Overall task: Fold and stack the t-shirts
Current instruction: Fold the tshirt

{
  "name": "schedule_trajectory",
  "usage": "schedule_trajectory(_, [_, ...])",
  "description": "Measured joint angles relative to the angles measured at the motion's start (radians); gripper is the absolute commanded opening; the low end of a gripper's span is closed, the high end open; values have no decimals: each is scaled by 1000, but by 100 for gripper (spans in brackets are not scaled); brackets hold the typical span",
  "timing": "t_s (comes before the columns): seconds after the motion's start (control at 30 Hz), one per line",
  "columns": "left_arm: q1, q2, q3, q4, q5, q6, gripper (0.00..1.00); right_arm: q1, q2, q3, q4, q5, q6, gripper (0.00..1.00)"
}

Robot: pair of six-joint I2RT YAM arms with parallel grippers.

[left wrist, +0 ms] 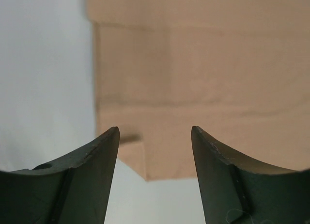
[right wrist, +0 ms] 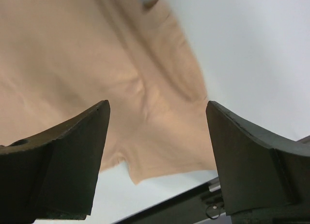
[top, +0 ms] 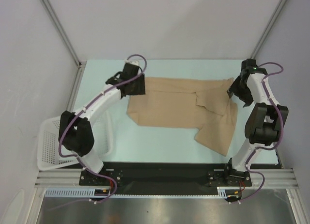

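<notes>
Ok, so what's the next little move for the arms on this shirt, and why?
Probably lower the left gripper onto the left edge of the t-shirt and close on it. Both grippers are open with nothing held, the left one sits right over that edge, and the shirt is only partly folded, rumpled near the right gripper.

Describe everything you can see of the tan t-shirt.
The t-shirt is plain tan soft cloth, no print. It lies on the pale table, partly folded, with overlapping layers and creases; one part trails toward the near edge on the right. The left pincer is over its left edge, the right pincer over its right end, both open, gripping nothing.
</notes>
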Motion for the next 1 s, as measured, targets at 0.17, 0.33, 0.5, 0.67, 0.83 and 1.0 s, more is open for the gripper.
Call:
schedule_trajectory(0.17, [-158, -109, -217, -50, -31, -72, 36, 158, -195, -236, 38, -105, 2, 83])
schedule_trajectory(0.33, [-182, -73, -192, -173, -139, -155, 44, 337, -398, -382, 56, -180, 6, 83])
schedule_trajectory(0.5, [-186, 87, -67, -246, -210, -218, 46, 379, -551, -486, 60, -210, 17, 84])
schedule_trajectory(0.67, [-186, 244, 40, -332, -244, -259, 46, 375, -596, -546, 50, -217, 17, 84])
schedule_trajectory(0.83, [-186, 341, 141, -378, -266, -287, 46, 356, -633, -584, 35, -240, 16, 84])
schedule_trajectory(1.0, [-183, 350, 143, -401, -268, -305, 45, 325, -641, -584, 33, -261, 13, 84])
